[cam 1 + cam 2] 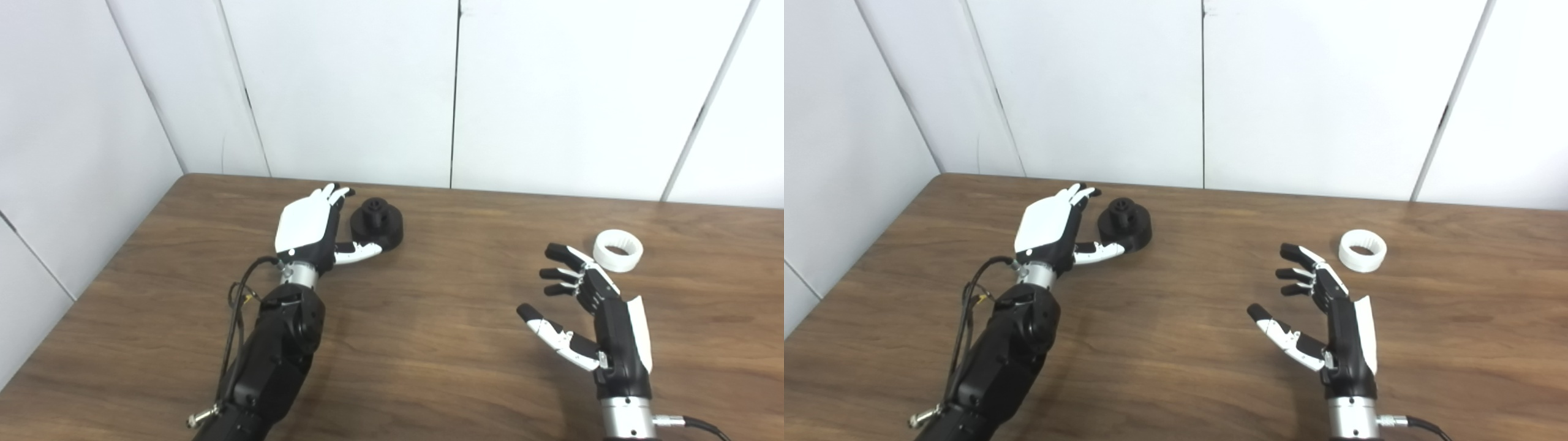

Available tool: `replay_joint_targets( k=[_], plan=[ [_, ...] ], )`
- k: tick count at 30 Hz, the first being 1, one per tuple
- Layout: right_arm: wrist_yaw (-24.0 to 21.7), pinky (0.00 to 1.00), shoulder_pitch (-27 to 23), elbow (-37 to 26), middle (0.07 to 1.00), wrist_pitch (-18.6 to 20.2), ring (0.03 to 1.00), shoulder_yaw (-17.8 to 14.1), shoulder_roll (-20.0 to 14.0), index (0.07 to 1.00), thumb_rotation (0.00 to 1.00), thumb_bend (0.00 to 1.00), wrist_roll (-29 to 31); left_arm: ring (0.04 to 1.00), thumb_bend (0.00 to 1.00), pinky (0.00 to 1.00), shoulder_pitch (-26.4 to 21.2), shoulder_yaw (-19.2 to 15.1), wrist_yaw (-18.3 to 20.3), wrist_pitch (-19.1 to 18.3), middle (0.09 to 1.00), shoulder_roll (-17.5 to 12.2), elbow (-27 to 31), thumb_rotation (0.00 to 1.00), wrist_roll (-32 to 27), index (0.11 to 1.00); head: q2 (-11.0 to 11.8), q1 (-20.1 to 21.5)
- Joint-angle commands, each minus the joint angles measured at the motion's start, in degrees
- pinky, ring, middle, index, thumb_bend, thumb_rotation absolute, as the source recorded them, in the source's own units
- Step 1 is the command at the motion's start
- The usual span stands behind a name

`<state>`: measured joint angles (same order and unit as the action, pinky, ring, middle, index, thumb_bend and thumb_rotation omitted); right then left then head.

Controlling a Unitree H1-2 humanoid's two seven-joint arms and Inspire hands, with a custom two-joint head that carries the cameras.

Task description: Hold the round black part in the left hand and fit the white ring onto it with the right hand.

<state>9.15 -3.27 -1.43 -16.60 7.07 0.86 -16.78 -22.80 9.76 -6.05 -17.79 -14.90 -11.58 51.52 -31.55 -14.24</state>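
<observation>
The round black part [378, 223] rests on the wooden table [429, 318] toward the back left. My left hand [308, 229] is open right beside it on its left, fingers stretched past its far side and thumb reaching under its near edge, not lifting it. The white ring [618, 250] lies flat on the table at the right. My right hand [582, 306] is open and empty, palm facing left, just in front and left of the ring, with its fingertips a short gap from it.
White wall panels [343, 86] close off the back and left sides of the table. The table's left edge runs diagonally from the back corner [184, 176]. A black cable [236, 318] loops along my left forearm.
</observation>
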Motion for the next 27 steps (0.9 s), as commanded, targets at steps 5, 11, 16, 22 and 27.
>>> replay_joint_targets(
  k=[5,11,16,22,27],
  plan=[
    [-0.3,0.57,2.0,2.6,0.781,-0.6,0.681,-1.0,-1.4,0.767,0.18,0.67,0.1,0.948,0.84,0.82,-5.1,0.7,-1.7,-1.0,0.958,-1.6,-4.3,0.61,-0.1,0.867,0.0,0.3],
    [-0.3,0.57,2.1,2.2,0.780,-0.4,0.682,-1.1,-1.4,0.766,0.18,0.67,-0.2,0.951,0.85,0.84,-7.3,1.0,-2.3,-0.2,0.959,-1.6,-8.5,0.63,-2.3,0.873,0.0,0.5],
    [-0.2,0.58,2.1,2.3,0.778,-0.9,0.683,-1.1,-1.5,0.765,0.18,0.67,-0.2,0.944,0.87,0.84,-8.9,1.3,-2.3,-0.1,0.958,-1.2,-10.8,0.65,-4.3,0.871,0.2,0.7],
    [-0.3,0.57,2.3,1.9,0.775,-0.7,0.679,-1.1,-1.6,0.766,0.20,0.67,-0.2,0.938,0.88,0.83,-11.0,2.5,-3.4,0.5,0.954,-1.3,-14.7,0.66,-5.5,0.868,0.2,0.8],
    [-0.4,0.57,2.4,1.9,0.772,-1.0,0.674,-1.1,-1.6,0.765,0.19,0.67,-0.1,0.944,0.87,0.84,-12.2,3.5,-3.6,0.6,0.963,-1.4,-16.5,0.67,-6.0,0.875,0.1,1.0]
  ],
)
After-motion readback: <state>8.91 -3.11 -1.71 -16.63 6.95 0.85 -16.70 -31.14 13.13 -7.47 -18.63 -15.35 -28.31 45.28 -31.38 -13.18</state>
